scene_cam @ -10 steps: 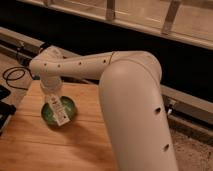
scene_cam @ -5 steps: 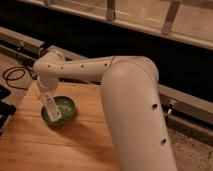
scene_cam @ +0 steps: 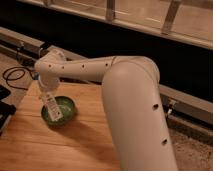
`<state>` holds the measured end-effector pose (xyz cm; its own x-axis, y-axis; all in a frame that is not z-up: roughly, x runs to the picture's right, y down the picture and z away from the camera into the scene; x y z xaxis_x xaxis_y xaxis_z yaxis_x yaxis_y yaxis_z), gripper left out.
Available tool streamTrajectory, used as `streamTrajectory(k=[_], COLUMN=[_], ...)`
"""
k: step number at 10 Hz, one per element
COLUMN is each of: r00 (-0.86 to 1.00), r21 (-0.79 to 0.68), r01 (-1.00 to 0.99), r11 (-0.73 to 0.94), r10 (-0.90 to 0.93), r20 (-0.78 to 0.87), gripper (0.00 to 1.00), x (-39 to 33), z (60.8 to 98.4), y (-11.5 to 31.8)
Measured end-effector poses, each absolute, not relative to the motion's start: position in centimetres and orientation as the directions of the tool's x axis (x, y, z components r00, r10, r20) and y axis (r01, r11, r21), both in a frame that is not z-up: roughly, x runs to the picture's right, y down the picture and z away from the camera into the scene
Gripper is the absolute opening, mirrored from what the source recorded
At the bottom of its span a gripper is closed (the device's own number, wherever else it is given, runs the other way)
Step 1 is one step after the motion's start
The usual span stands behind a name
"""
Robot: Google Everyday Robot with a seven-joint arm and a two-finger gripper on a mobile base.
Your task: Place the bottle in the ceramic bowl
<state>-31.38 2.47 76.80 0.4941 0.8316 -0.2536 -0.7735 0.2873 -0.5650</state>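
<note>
The green ceramic bowl (scene_cam: 66,111) sits on the wooden table near its back left corner. The slim pale bottle (scene_cam: 52,107) with a printed label hangs tilted over the bowl's left half, its lower end down inside the rim. My gripper (scene_cam: 47,93) is directly above it at the end of the white arm, opening around the bottle's upper end; the wrist hides most of the fingers.
The wooden table (scene_cam: 65,145) stretches toward the camera. My bulky white arm (scene_cam: 130,100) fills the right side. A black cable (scene_cam: 12,75) lies on the floor at the left, a dark object (scene_cam: 4,112) sits at the table's left edge, and a dark wall with railings lies behind.
The bottle has shifted with the gripper from the bowl's middle toward its left side. The bowl has stayed in place.
</note>
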Motion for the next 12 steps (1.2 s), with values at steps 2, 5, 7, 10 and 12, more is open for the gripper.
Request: streamTrajectory(k=[2,5,7,10,12], r00=[0.497,0.495,0.495,0.495,0.496], r21=[-0.567,-0.566,-0.566,-0.566,-0.567], r01=[-0.771,-0.772,-0.773,-0.772,-0.772], r11=[0.289,0.288,0.288,0.288,0.288], r10=[0.831,0.831,0.831,0.831,0.831], r20=[-0.252,-0.253,-0.253,-0.253,-0.253], gripper=[0.78,0.80,0.80,0.80,0.80], x=[-31.60,-31.50,-31.47,-31.51,-31.55], z=[76.71,76.75,76.75,76.77,76.76], y=[2.54,2.51,2.49,2.54,2.55])
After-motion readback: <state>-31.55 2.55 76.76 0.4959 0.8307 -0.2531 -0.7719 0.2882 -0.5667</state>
